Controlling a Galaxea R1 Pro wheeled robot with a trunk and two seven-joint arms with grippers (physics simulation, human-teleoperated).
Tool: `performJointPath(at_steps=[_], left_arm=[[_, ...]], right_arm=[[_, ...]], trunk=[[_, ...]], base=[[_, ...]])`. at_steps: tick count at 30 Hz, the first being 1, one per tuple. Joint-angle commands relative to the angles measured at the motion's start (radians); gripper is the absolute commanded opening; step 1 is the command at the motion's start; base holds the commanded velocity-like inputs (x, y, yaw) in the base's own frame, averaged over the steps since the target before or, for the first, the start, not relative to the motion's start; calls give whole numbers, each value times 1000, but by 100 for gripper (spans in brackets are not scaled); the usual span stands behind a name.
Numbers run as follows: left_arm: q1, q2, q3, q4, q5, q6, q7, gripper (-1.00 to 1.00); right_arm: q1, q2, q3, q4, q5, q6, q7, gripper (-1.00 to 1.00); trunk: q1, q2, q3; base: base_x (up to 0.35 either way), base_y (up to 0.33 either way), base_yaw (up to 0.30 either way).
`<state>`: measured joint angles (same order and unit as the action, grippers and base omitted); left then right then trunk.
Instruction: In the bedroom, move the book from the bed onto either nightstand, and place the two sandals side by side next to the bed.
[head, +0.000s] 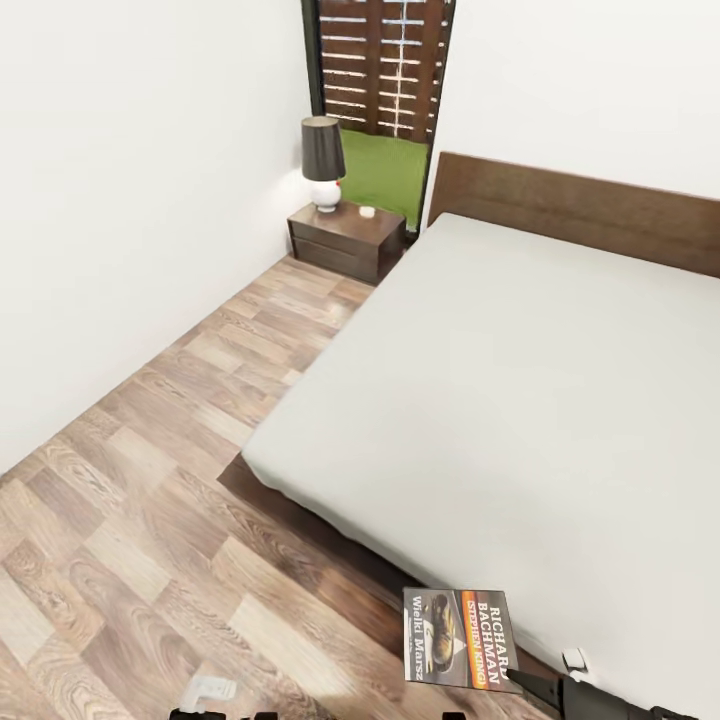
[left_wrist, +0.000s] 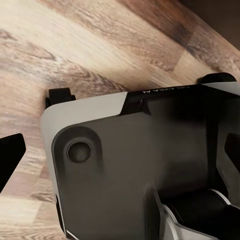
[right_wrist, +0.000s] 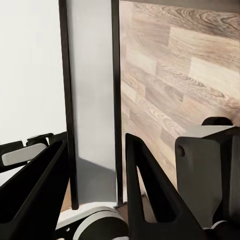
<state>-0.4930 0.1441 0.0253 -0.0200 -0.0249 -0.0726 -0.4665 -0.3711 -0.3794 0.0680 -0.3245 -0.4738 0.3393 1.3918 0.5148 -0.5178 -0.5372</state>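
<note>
Near the foot corner of the large low bed (head: 520, 400), with its dark brown wooden frame and plain pale grey-white mattress, the small thick paperback book (head: 458, 638) with a dark pictured cover and orange and white lettering was held up above the brown wood-plank floor (head: 140, 520), just off the mattress edge. In the head view, the right gripper (head: 540, 684) met the book at its lower right corner. In the right wrist view the book (right_wrist: 92, 100) showed edge-on as a pale grey slab with dark borders, standing between the two black fingers (right_wrist: 150, 190) of the right gripper (right_wrist: 95, 170), which were clamped on it.

At the head end of the bed, against the white wall (head: 120, 200), stood a low dark brown wooden nightstand (head: 345, 240) with drawers. On its top sat a table lamp (head: 323, 160) with a dark shade and white base, and a small white object (head: 367, 211) near the top's bed-side edge. Behind it a tall black-framed window (head: 385, 90) showed a slatted wooden fence and grass.

In the left wrist view, both black fingertips (left_wrist: 10, 155) of the left gripper showed, wide apart at the left and right edges of the view, with the robot's grey and black body (left_wrist: 135, 165) between them; that gripper was spread.
</note>
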Motion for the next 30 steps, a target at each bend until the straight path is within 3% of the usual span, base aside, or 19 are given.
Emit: performJointPath(at_steps=[1,27,29,30], left_arm=[[-1,0,2,2,-3,-4,-3,100],[-1,-7,2,2,-3,-4,-3,100],[-1,-11,2,2,-3,-4,-3,100],[-1,-13,2,2,-3,-4,-3,100]], right_arm=[[0,-1,7,-1,-11,10,1,-100],[0,-1,7,1,-16,13,16,-100],[0,-1,7,1,-16,13,70,-100],[0,-1,7,2,-15,12,133,-100]], trunk=[[0,-1,-2],[0,-1,-14],[0,-1,-15],[0,-1,-15]], base=[[0,0,276],[0,0,276],[0,0,276],[0,0,276]])
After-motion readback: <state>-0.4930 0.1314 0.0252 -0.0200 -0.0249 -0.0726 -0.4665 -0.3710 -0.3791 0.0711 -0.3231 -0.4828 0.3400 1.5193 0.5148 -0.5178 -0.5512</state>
